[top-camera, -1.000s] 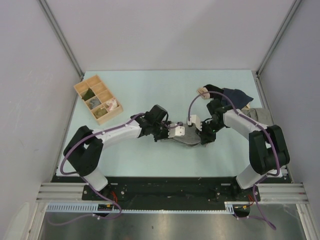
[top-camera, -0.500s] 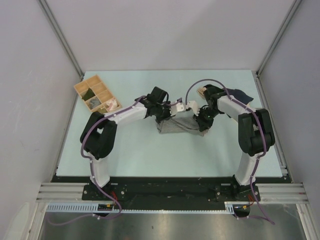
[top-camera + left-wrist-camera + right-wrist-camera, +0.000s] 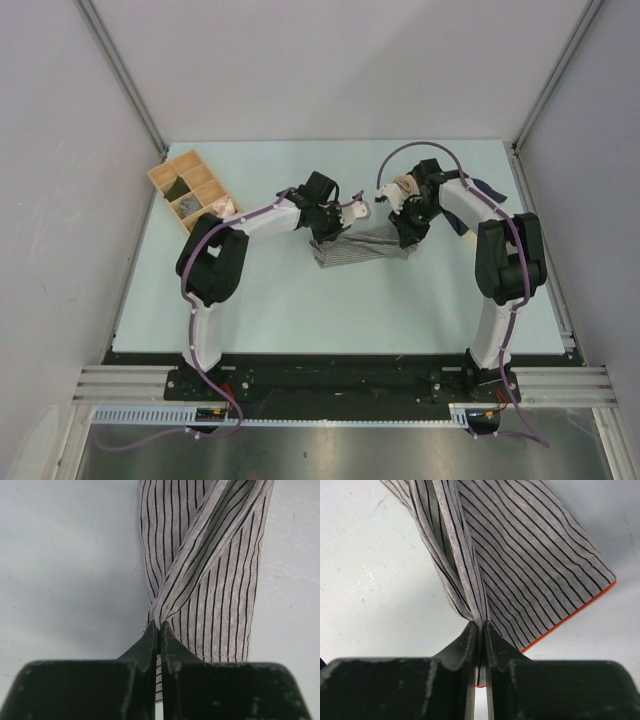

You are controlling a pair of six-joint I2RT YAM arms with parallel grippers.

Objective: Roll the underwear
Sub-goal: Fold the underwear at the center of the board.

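Top external: arms far forward, left tool [image 3: 159,630], right tool [image 3: 479,628] both tight on underwear [image 3: 362,250].

Underwear [image 3: 360,250] between left claw [image 3: 328,233], right claw [image 3: 405,236]

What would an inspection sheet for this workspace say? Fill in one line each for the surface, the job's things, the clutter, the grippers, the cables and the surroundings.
Surface: pale green table, faint scuffs in the wrist views.
Job's things: underwear, grey with dark stripes and an orange hem, not yet rolled, stretched between the two grippers.
Clutter: wooden box with compartments at the left rear, small items inside; dark blue garment at the right rear, behind the right arm.
Grippers: left gripper shut on the underwear; right gripper shut on the underwear.
Cables: purple cables run along both arms, one looping above the right wrist.
Surroundings: plain walls on three sides; metal rails at the near edge.
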